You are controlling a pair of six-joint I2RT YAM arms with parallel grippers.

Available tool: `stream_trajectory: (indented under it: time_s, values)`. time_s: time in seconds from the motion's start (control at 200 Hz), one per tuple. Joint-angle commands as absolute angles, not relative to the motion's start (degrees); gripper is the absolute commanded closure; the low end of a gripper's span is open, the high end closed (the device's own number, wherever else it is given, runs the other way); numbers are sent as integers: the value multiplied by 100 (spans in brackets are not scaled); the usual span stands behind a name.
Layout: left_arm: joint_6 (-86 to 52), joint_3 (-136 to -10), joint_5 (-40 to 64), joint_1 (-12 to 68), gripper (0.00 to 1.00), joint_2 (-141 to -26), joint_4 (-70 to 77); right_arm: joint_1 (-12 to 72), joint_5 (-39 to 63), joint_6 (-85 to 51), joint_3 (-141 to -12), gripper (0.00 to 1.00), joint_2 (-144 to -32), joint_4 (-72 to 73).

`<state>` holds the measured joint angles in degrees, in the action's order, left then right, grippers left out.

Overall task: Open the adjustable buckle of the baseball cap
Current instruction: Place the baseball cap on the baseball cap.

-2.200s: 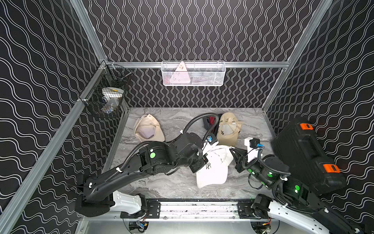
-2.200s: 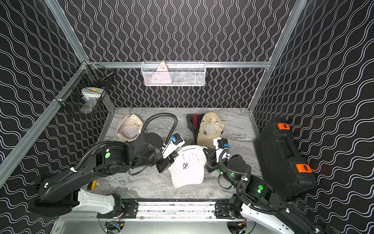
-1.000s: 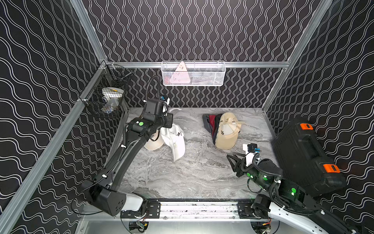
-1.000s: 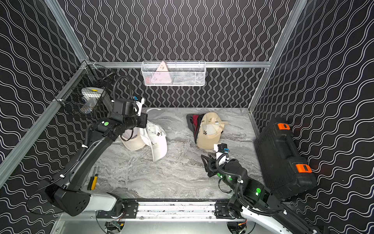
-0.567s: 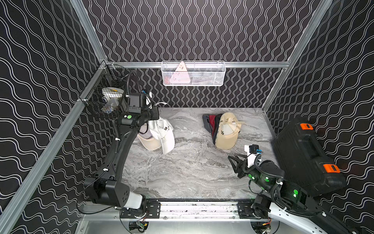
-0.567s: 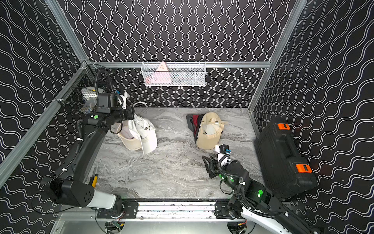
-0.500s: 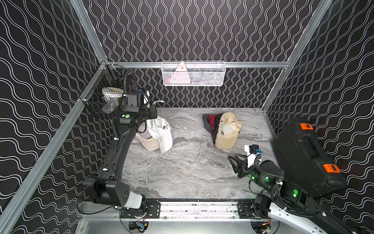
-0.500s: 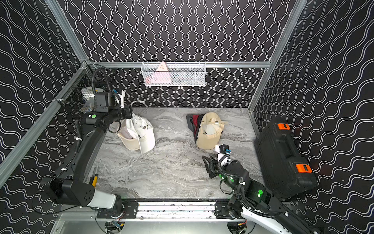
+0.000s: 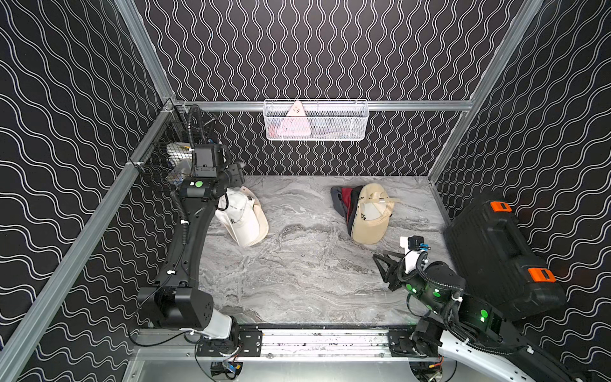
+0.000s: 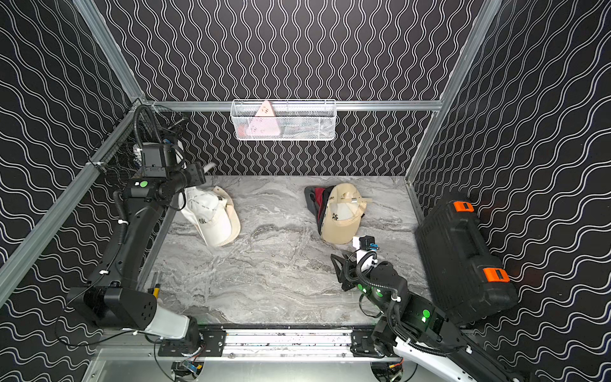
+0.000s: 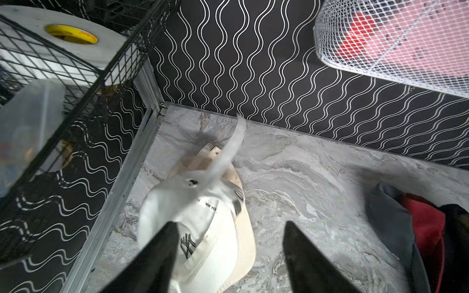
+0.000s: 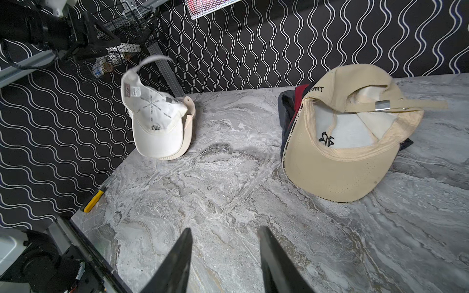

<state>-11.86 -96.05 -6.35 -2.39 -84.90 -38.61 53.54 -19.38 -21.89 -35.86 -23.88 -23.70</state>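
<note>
Hovering over the far-left corner, the left gripper (image 11: 229, 228) gapes wide and empty, apparently releasing the white fabric baseball cap (image 9: 239, 215), which rests on a cream cap (image 9: 263, 226), its strap (image 11: 229, 147) flapping loose. The right gripper (image 12: 224, 230) idles half-spread, empty.

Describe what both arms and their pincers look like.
Both the left arm and right arm are matte black, with white shells near their bases, small green lights at the joints and black ribbed cable hoses. The left pincer and right pincer each have two black, tapered, pointed fingers.
</note>
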Motion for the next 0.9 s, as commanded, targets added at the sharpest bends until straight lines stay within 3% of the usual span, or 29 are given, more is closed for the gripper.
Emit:
stream_trajectory:
  time_s: [0.0,0.35,0.891]
  values:
    - [-908,-9573,-1006,26,3,-8364,-3764,5353,-1937,-2320,-3598,55,-2357,-2465]
    - [-476,-9133,-1334,1657,2,-8042,-3557,5353,-2094,-2312,-3831,55,-2422,-2637]
    - [-703,-8468,-678,3790,15,-8903,-2338,5353,-3300,-2356,-4473,53,-2054,-3618]
